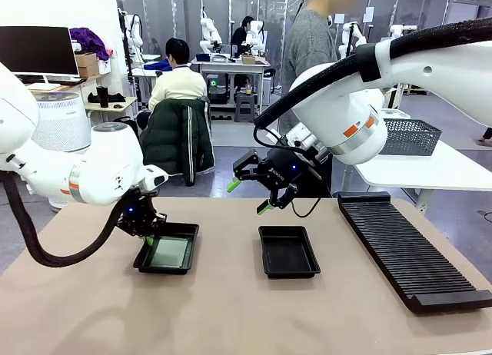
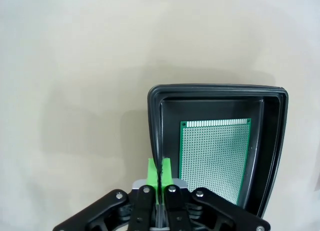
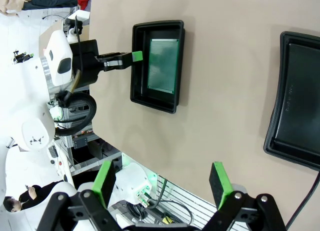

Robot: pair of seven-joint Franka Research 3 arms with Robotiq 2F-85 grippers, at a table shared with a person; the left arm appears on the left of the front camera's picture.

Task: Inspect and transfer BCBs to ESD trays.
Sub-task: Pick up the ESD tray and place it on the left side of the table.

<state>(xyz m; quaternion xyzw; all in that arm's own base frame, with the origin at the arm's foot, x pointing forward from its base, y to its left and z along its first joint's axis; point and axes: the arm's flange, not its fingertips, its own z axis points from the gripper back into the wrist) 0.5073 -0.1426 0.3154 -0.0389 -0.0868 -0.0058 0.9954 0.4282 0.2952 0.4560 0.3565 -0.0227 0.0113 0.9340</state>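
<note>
One ESD tray [image 1: 146,257] lies at the left with a green BCB [image 1: 171,252] flat on its floor. My left gripper [image 1: 146,230] grips that tray's rim [image 2: 217,91], its green pads [image 2: 155,171] pressed together with the tray's wall between them. The BCB [image 2: 215,158] lies beside the pads, apart from them. A second ESD tray [image 1: 288,251] sits empty at the table's middle. My right gripper [image 1: 247,195] hovers open above and behind it, with its wide-spread fingertips [image 3: 105,173] holding nothing. The right wrist view takes in the left gripper [image 3: 136,56], the BCB [image 3: 162,66] and the empty tray [image 3: 300,106].
A long black ribbed rack [image 1: 407,251] lies along the table's right side. A person in a grey sweater [image 1: 307,40] stands beyond the far edge. A white side table with a wire basket [image 1: 411,136] is at the back right. Bare tabletop stretches between the trays and along the front.
</note>
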